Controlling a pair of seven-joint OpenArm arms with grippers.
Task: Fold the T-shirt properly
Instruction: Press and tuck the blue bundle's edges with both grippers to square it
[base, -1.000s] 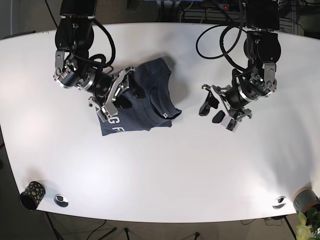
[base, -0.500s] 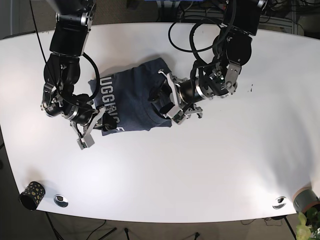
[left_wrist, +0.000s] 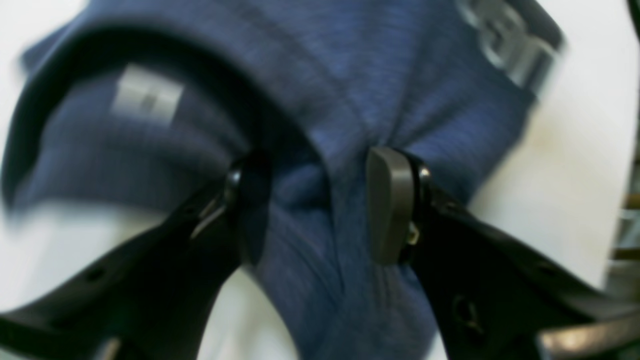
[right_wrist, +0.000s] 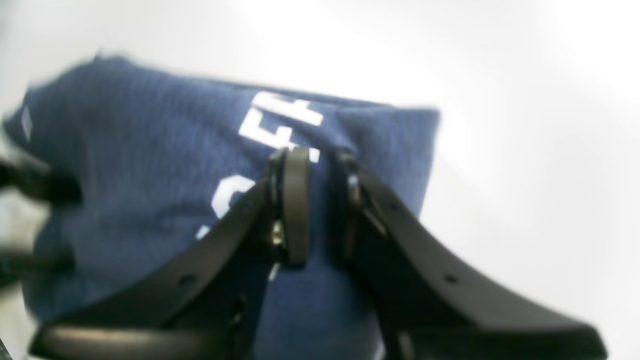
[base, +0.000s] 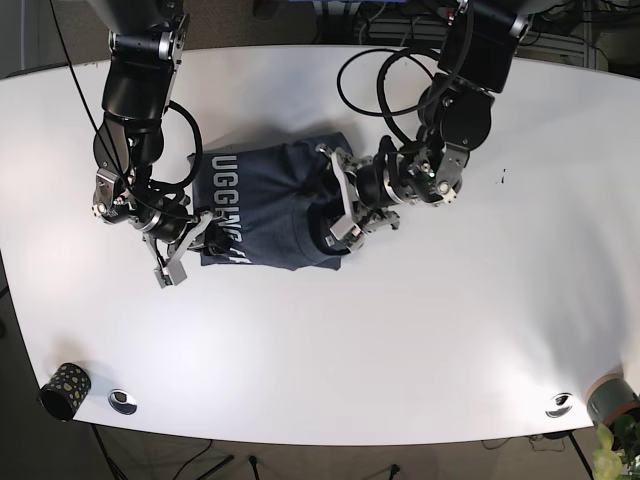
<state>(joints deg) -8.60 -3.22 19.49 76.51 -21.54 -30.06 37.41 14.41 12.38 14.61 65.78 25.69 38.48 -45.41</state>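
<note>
1. Left gripper (left_wrist: 320, 205) has its two black fingers part-open around a bunched ridge of the navy T-shirt (left_wrist: 320, 85), just below the collar opening, whose pale neck label sits at the upper left of the wrist view.
2. Right gripper (right_wrist: 317, 200) has its fingers nearly together, clenched on a fold of the same cloth beside the white lettering.
3. From the base view the T-shirt (base: 262, 205) lies crumpled at centre-left of the white table (base: 400, 340), with one gripper at each end.
4. Near the lower left corner of that view stands a small dark dotted cup (base: 63, 388).
</note>
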